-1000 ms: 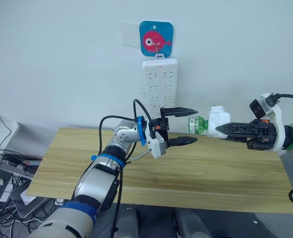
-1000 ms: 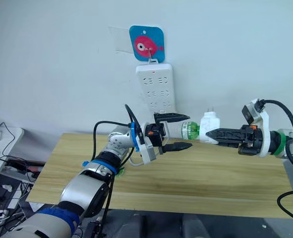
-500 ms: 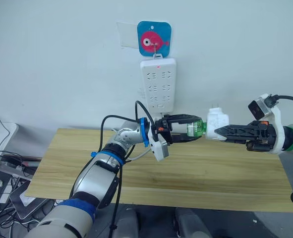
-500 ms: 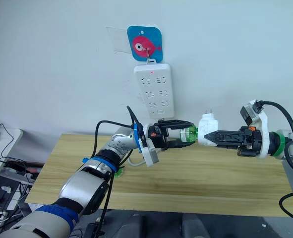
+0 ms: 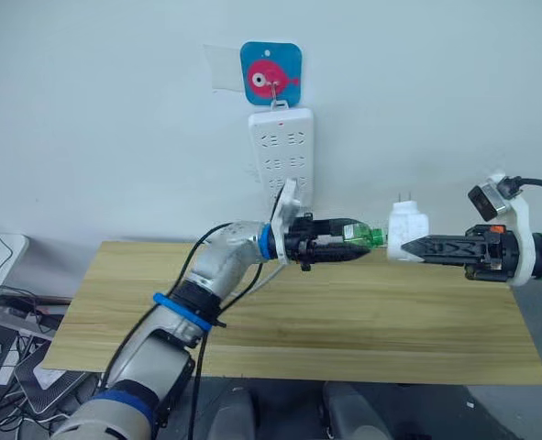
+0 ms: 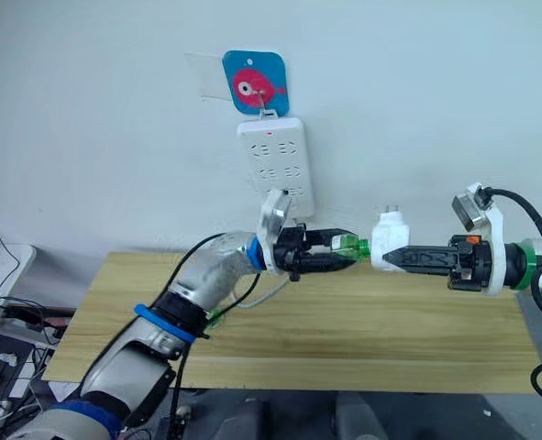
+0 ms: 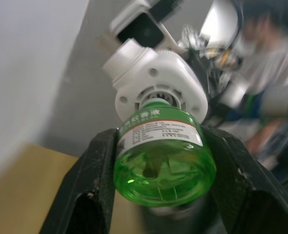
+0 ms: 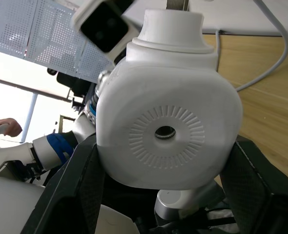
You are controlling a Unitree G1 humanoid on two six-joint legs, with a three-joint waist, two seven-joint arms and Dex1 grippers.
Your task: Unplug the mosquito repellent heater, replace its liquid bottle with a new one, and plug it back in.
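Observation:
The mosquito repellent heater [image 5: 408, 223], a small white rounded unit with two prongs pointing up, hangs in the air over the table, unplugged. My right gripper [image 5: 406, 246] is shut on it from the right; its black fingers [image 8: 85, 190] clamp both sides of the white body [image 8: 168, 126]. A green liquid bottle [image 7: 163, 163] is just off the heater's underside towards my left arm, its neck out of the socket [image 7: 156, 90]. My left gripper [image 5: 357, 248] is shut on this bottle [image 5: 372, 236], one finger [image 7: 97, 185] on each side.
A long white power strip [image 5: 280, 151] hangs on the wall under a blue hook plate with a pink fish [image 5: 271, 73]. The wooden table [image 5: 289, 321] lies below both arms. A blurred person [image 7: 275, 58] is in the background of the left wrist view.
My left gripper stood open around the bottle a second ago; it has since shut on it and the wrist has rolled. The camera has shifted slightly.

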